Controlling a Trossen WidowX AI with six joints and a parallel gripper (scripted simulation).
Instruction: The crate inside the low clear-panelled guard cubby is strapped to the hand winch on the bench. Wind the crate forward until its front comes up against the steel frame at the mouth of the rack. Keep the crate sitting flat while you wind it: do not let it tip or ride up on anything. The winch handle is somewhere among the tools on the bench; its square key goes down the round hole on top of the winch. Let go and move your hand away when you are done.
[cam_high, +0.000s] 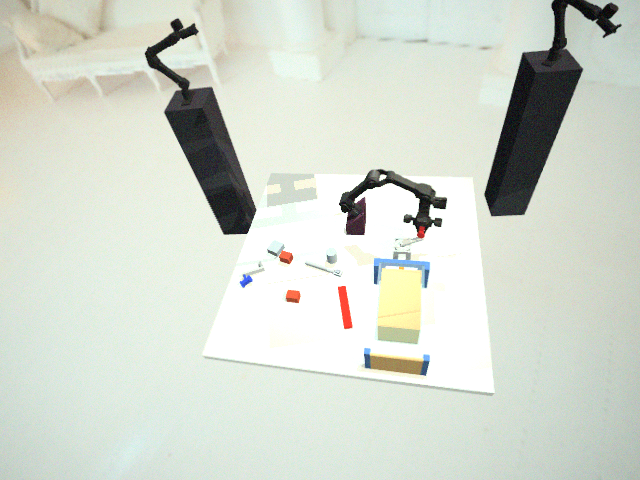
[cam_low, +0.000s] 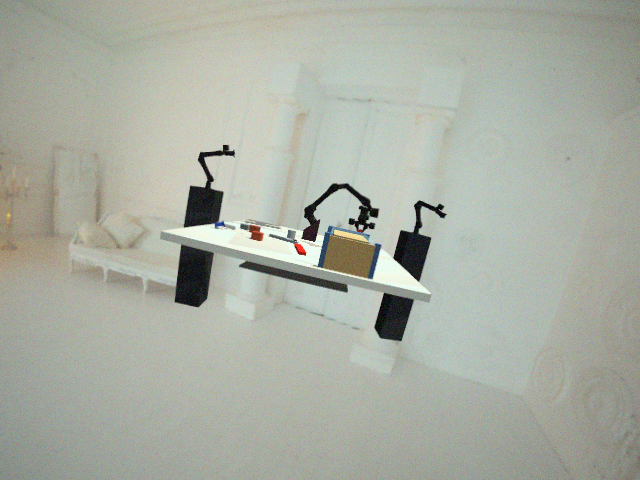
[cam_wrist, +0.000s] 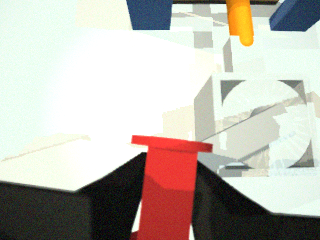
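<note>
My gripper (cam_high: 421, 227) (cam_low: 360, 227) (cam_wrist: 167, 161) is shut on the red knob (cam_high: 421, 233) (cam_wrist: 169, 200) of the winch handle. The handle's grey arm (cam_high: 410, 241) (cam_wrist: 255, 131) runs from the knob across the top of the winch (cam_high: 402, 255) (cam_wrist: 205, 112). Its key is hidden, so its depth in the hole cannot be seen. The tan crate (cam_high: 399, 294) (cam_low: 351, 235) looks flat inside the cubby, behind the blue frame (cam_high: 378, 273) (cam_wrist: 150, 15) at its mouth. Whether the crate touches the frame cannot be told. An orange rod-like piece (cam_wrist: 240, 17) points from the mouth toward the winch.
A brown back panel (cam_high: 395, 363) (cam_low: 350, 255) closes the cubby's far end. Left of the cubby lie a red bar (cam_high: 344, 307) (cam_low: 299, 249), a long grey tool (cam_high: 321, 268), a grey cylinder (cam_high: 331, 256), red blocks (cam_high: 293, 296) (cam_high: 285, 257), a grey block (cam_high: 275, 248) and a blue piece (cam_high: 246, 281).
</note>
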